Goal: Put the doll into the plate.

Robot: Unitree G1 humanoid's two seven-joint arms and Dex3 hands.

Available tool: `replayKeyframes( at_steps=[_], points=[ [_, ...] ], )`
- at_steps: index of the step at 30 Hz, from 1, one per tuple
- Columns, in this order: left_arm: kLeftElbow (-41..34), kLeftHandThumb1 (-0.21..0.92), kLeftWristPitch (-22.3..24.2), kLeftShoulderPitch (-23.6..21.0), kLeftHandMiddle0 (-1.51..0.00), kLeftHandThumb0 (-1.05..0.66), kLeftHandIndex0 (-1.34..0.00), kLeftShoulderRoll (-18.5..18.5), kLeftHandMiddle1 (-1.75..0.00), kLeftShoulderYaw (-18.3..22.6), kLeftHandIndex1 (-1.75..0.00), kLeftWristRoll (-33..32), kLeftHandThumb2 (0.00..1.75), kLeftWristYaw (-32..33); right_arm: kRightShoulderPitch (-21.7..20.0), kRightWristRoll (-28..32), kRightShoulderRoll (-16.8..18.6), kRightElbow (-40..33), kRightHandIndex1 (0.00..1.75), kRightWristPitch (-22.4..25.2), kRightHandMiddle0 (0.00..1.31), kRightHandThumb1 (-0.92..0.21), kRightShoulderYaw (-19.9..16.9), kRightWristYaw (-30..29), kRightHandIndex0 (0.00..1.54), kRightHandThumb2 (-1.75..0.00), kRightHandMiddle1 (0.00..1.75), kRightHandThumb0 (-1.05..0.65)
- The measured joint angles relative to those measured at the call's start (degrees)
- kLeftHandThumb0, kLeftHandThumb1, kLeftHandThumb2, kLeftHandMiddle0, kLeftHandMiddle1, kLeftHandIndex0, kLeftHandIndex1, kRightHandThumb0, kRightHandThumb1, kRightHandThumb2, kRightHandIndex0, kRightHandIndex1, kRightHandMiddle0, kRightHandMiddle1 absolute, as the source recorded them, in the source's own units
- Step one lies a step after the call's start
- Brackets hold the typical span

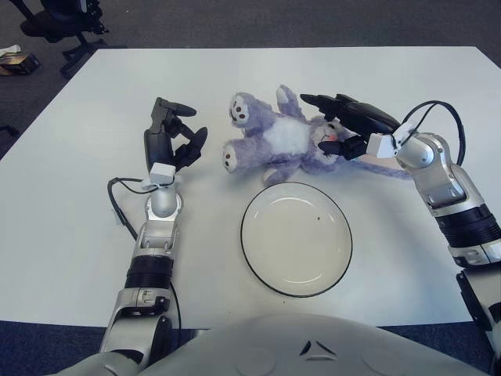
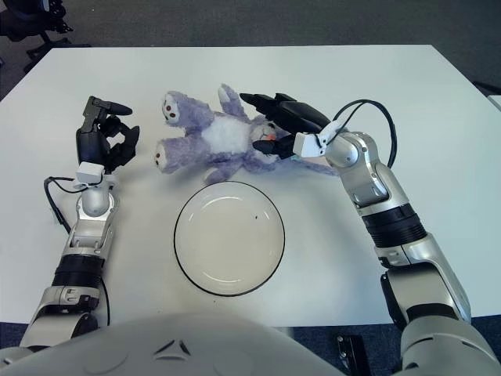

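Lying under right hand [image 1: 344,125] fingers [image 1: 317,101], doll [image 1: 274,139]

The doll [image 1: 282,142], a fluffy purple plush animal with a white belly, lay on its back on the desk, head to the robot's right, its round-padded feet pointing left. Just in front of it sat the plate [image 1: 296,240], round, white with a thin dark rim, upright and holding nothing.

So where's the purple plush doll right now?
The purple plush doll lies on the white table, just behind the white plate, with the right hand over its head.
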Motion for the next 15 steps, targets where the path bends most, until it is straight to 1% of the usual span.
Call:
replayKeyframes(
  at_steps=[4,5,6,8,9,10,11,12,13,14,15],
  points=[
    [-0.2,0.92,-0.2,0.1,-0.79,-0.35,-0.41,0.0,-1.75,0.0,-1.53,0.1,0.32,0.0,0.1,-0.8,0.2,0.0,0.00,0.0,0.05,-0.92,0.0,0.0,0.00,-0.84,0.01,-1.05],
    [-0.3,0.92,-0.3,0.1,-0.70,-0.28,-0.40,0.0,-1.70,0.0,-1.52,0.1,0.32,0.0,0.2,-0.8,0.2,0.0,0.00,0.0,0.05,-0.92,0.0,0.0,0.00,-0.84,0.01,-1.05],
    [-0.3,0.92,-0.4,0.2,-0.58,-0.18,-0.38,0.1,-1.63,-0.1,-1.51,0.4,0.33,0.0,0.2,-0.9,0.3,0.1,0.00,0.0,0.05,-0.92,0.0,-0.1,0.01,-0.84,0.01,-1.05],
    [-0.3,0.92,-0.9,0.2,-0.44,-0.08,-0.36,0.4,-1.55,-0.5,-1.50,0.8,0.34,-0.3,0.2,-1.0,0.4,0.3,0.00,-0.1,0.05,-0.92,-0.1,-0.1,0.01,-0.84,0.01,-1.05],
    [-0.3,0.92,-1.2,0.2,-0.44,0.01,-0.31,0.5,-1.53,-0.7,-1.39,1.0,0.33,-0.6,0.2,-1.1,0.4,0.4,0.00,-0.2,0.05,-0.92,-0.1,-0.1,0.01,-0.84,0.01,-1.05],
    [-0.3,0.92,-1.7,0.3,-0.45,0.13,-0.26,0.8,-1.51,-1.0,-1.18,0.5,0.31,-1.5,0.2,-1.1,0.4,0.5,0.00,-0.2,0.05,-0.92,-0.1,-0.2,0.01,-0.84,0.01,-1.05],
    [-0.2,0.90,-2.5,0.3,-0.46,-0.05,-0.21,1.1,-1.11,-1.3,-0.96,-0.3,0.24,-2.9,0.2,-1.1,0.5,0.6,0.00,-0.3,0.05,-0.92,-0.1,-0.2,0.01,-0.85,0.01,-1.05],
    [-0.1,0.90,-3.2,0.4,-0.49,-0.12,-0.21,1.5,-0.92,-1.6,-0.85,-1.1,0.20,-4.1,0.2,-1.2,0.5,0.8,0.00,-0.4,0.05,-0.92,-0.1,-0.3,0.01,-0.85,0.01,-1.05],
    [0.0,0.90,-4.0,0.4,-0.56,-0.21,-0.21,1.7,-0.61,-1.9,-0.68,-1.5,0.13,-5.2,0.2,-1.2,0.6,1.0,0.00,-0.5,0.05,-0.92,-0.1,-0.3,0.01,-0.85,0.01,-1.05],
    [0.1,0.90,-4.6,0.4,-0.58,-0.26,-0.21,2.0,-0.50,-2.1,-0.61,-1.8,0.11,-6.1,0.2,-1.2,0.6,1.1,0.00,-0.5,0.05,-0.92,-0.1,-0.3,0.01,-0.85,0.01,-1.05],
    [0.1,0.89,-5.2,0.4,-0.56,-0.39,-0.19,2.2,-0.32,-2.3,-0.47,-2.1,0.07,-6.9,0.2,-1.2,0.7,1.2,0.00,-0.6,0.05,-0.92,-0.1,-0.4,0.01,-0.85,0.01,-1.05]
  ],
)
